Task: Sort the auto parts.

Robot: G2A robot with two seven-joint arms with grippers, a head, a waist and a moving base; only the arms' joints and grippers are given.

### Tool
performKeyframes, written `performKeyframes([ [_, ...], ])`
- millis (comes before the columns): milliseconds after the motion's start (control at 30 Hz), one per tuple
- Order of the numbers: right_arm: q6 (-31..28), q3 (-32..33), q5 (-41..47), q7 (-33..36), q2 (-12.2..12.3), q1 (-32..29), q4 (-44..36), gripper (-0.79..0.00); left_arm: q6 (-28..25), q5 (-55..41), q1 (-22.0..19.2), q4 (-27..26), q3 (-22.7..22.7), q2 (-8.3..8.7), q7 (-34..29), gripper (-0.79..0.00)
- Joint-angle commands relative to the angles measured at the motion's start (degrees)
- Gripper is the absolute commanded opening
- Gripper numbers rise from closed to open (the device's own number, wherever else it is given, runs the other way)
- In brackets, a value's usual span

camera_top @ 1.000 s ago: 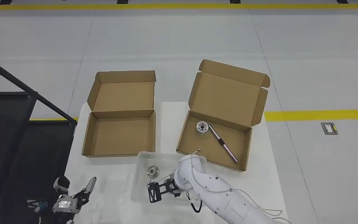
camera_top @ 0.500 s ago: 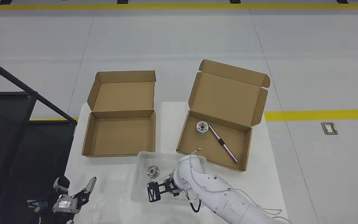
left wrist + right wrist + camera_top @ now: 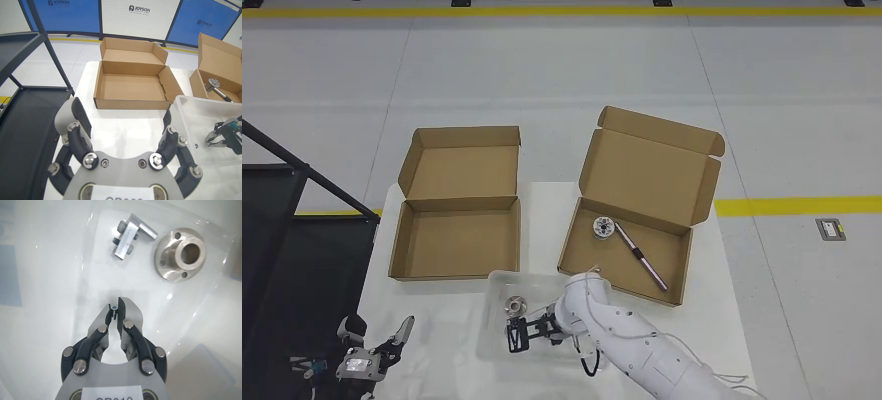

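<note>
Screw [image 3: 114, 313] in right pincer [image 3: 114, 304], off bin [image 3: 492, 277] walls

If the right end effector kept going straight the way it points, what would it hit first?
Probably the clear bin, at its floor, just short of the angle bracket; depth is unclear.

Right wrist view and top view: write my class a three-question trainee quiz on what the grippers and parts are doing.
1. True or false: the right gripper, inside the clear bin, is shut on a small screw.
2. The rod lies in: A the clear bin; B the right box; C neither.
3. Fill in: the left gripper has its jaws ____.
Key: 1 true; 2 B; 3 open.
</note>
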Motion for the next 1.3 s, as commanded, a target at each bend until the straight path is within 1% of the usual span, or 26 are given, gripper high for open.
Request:
performKeyframes([
  [0,0.3,1.5,-0.3,-1.0,0.7,-0.2,-2.2,-0.785,0.0,0.0,0.0,0.0,0.0,0.00,0.0,0.000],
  [67,0.9,4.1,-0.9,-2.7,1.8,-1.0,-6.0,-0.785,0.0,0.0,0.0,0.0,0.0,0.00,0.0,0.000],
  [167,4.2,10.8,-2.3,-4.7,4.3,-4.4,-14.4,-0.785,0.0,0.0,0.0,0.0,0.0,0.00,0.0,0.000],
  [300,9.7,21.7,-3.8,-3.6,7.5,-12.4,-29.1,-0.785,0.0,0.0,0.0,0.0,0.0,0.00,0.0,0.000],
  [367,12.1,26.6,-4.4,-2.5,8.7,-16.5,-35.3,-0.785,0.0,0.0,0.0,0.0,0.0,0.00,0.0,0.000],
  [433,15.0,29.6,-5.6,-0.4,9.3,-19.2,-38.8,-0.785,0.0,0.0,0.0,0.0,0.0,0.00,0.0,0.000],
  [467,16.4,30.3,-6.1,0.8,9.5,-20.0,-39.3,-0.785,0.0,0.0,0.0,0.0,0.0,0.00,0.0,0.000],
  [567,19.2,30.5,-6.0,3.9,9.4,-19.3,-36.2,-0.785,0.0,0.0,0.0,0.0,0.0,0.00,0.0,0.000],
  [633,21.7,30.0,-6.5,6.9,9.1,-17.0,-30.7,-0.785,0.0,0.0,0.0,0.0,0.0,0.00,0.0,0.000],
  [667,22.5,29.3,-5.9,7.2,8.8,-15.8,-28.2,-0.785,0.0,0.0,0.0,0.0,0.0,0.00,0.0,0.000],
  [767,23.2,28.5,-3.8,5.6,8.3,-12.4,-20.0,-0.785,0.0,0.0,0.0,0.0,0.0,0.00,0.0,0.000],
  [833,23.7,28.2,-3.9,4.6,8.1,-10.3,-15.0,-0.785,0.0,0.0,0.0,0.0,0.0,0.00,0.0,0.000],
  [1000,24.5,27.1,-2.0,2.6,7.4,-6.4,-6.4,-0.785,0.0,0.0,0.0,0.0,0.0,0.00,0.0,0.000],
  [1033,24.7,26.9,-1.8,2.4,7.3,-5.8,-5.2,-0.779,0.0,0.0,0.0,0.0,0.0,0.00,0.0,0.000],
  [1067,24.8,26.8,-1.7,2.1,7.3,-5.3,-4.3,-0.742,0.0,0.0,0.0,0.0,0.0,0.00,0.0,0.000],
  [1133,24.8,26.7,-1.4,1.5,7.2,-4.5,-2.5,-0.717,0.0,0.0,0.0,0.0,0.0,0.00,0.0,0.000],
  [1200,24.6,26.5,-1.1,1.0,7.1,-3.9,-1.3,-0.668,0.0,0.0,0.0,0.0,0.0,0.00,0.0,0.000],
  [1267,24.5,26.5,-1.0,0.6,7.1,-3.4,-0.3,-0.659,0.0,0.0,0.0,0.0,0.0,0.00,0.0,0.000],
])
